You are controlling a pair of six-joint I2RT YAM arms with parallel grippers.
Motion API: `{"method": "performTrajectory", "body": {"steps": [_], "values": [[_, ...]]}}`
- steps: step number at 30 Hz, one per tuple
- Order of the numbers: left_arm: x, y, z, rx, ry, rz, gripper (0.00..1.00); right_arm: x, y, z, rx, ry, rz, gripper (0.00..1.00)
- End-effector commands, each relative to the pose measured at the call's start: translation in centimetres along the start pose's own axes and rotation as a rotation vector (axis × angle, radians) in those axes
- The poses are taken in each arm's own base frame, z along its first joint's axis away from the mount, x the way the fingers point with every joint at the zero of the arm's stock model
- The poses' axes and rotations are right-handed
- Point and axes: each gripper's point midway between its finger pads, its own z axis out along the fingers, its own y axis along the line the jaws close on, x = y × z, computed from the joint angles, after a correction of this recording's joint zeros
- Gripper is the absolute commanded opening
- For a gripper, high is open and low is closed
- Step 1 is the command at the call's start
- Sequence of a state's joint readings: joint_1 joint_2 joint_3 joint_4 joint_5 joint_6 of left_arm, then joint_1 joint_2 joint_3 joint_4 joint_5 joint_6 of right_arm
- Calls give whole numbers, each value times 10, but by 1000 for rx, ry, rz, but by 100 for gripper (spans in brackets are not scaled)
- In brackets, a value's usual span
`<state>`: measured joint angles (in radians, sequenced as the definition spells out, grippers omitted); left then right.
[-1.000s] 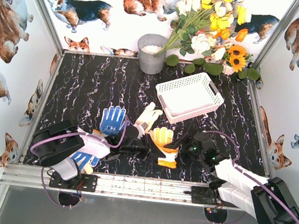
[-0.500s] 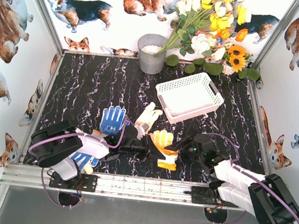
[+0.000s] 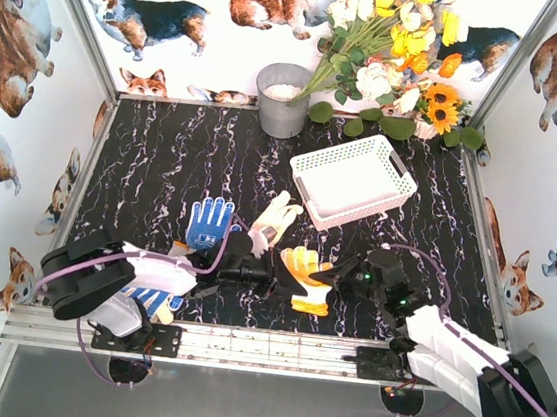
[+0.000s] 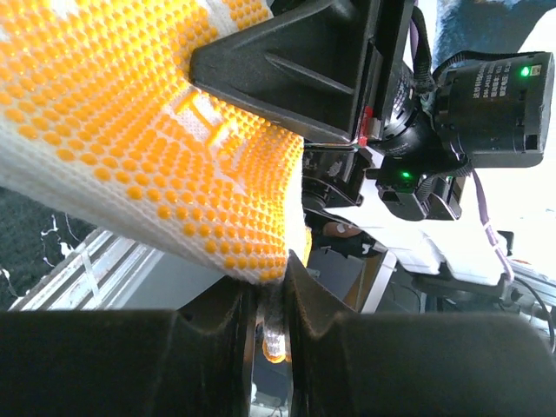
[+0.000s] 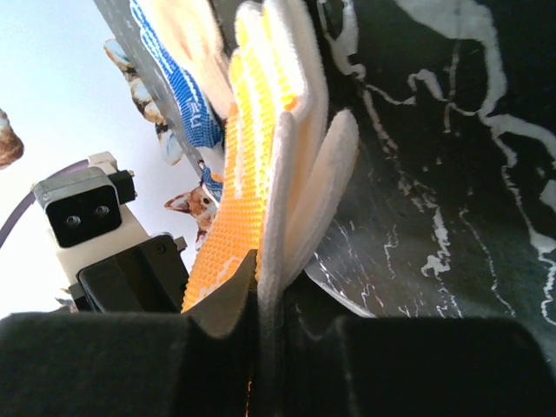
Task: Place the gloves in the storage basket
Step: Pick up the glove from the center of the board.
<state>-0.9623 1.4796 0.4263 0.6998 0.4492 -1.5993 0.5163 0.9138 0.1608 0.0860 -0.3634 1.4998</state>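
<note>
1. The yellow glove [image 3: 304,270] lies between the two arms' fingertips, not in the basket. It is white knit with a palm of yellow-orange dots, and its fingers point away from the arm bases.
2. The left gripper [image 3: 273,278] has its jaws closed on the glove's left edge. In the left wrist view the knit fold is pinched between its fingers.
3. The right gripper [image 3: 329,277] is clamped on the opposite edge. Its wrist view shows the glove's white rim running down into the narrow gap between the jaws, so both arms grip the same glove, tips facing each other.
4. A raised mark sits among the dots on the palm, but I cannot read it as lettering.
5. Just beyond the left gripper, on its far side, lies a cream glove [image 3: 275,218]. One blue glove [image 3: 209,223] with white dots lies beside that, farther left.
6. A second blue glove [image 3: 154,302] lies partly under the left arm, behind its gripper, near the table's front rail.
7. The storage basket [image 3: 371,211], white with lattice sides, stands well beyond the right gripper, set at an angle on the black marbled table [image 3: 164,155].
8. Farther back, a grey metal bucket [image 3: 282,100] stands near the rear wall, with a bunch of flowers [image 3: 398,41] to its right.
</note>
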Motion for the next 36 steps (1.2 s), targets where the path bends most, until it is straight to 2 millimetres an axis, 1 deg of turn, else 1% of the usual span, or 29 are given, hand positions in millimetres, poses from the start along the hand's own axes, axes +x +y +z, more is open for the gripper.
{"method": "performTrajectory", "body": {"steps": [1, 6, 9, 13, 15, 16, 17, 19, 22, 23, 25, 26, 29, 32, 36], "values": [[-5, -22, -7, 30, -20, 48, 0, -2, 44, -13, -96, -33, -35, 0], [-18, -42, -21, 25, -59, 102, 0, -5, 78, -32, -156, -88, -63, 0], [-25, -60, -31, 22, -82, 151, 0, -8, 100, -46, -180, -131, -98, 0], [-35, -84, -41, 14, -100, 226, 0, -14, 128, -64, -206, -195, -142, 0], [-43, -94, -44, 10, -116, 259, 0, -17, 142, -71, -224, -230, -166, 0], [-47, -105, -46, 17, -126, 287, 0, -20, 150, -75, -232, -250, -181, 0], [-52, -112, -47, 15, -134, 309, 0, -23, 158, -78, -235, -274, -200, 0], [-64, -121, -48, 5, -150, 343, 0, -31, 170, -82, -238, -326, -227, 0], [-81, -139, -48, 23, -177, 388, 0, -42, 190, -88, -262, -380, -258, 0], [-87, -149, -47, 32, -186, 418, 0, -45, 195, -88, -262, -393, -268, 0], [-99, -158, -44, 14, -195, 462, 0, -51, 201, -88, -257, -419, -288, 0], [-105, -159, -41, -4, -195, 480, 0, -55, 204, -88, -253, -433, -294, 0], [-122, -170, -31, -10, -194, 516, 0, -66, 209, -88, -250, -478, -309, 0], [-142, -176, -20, -10, -190, 532, 0, -85, 210, -88, -231, -554, -322, 0], [-169, -174, -1, -41, -162, 554, 0, -109, 212, -85, -217, -615, -325, 0]]}}
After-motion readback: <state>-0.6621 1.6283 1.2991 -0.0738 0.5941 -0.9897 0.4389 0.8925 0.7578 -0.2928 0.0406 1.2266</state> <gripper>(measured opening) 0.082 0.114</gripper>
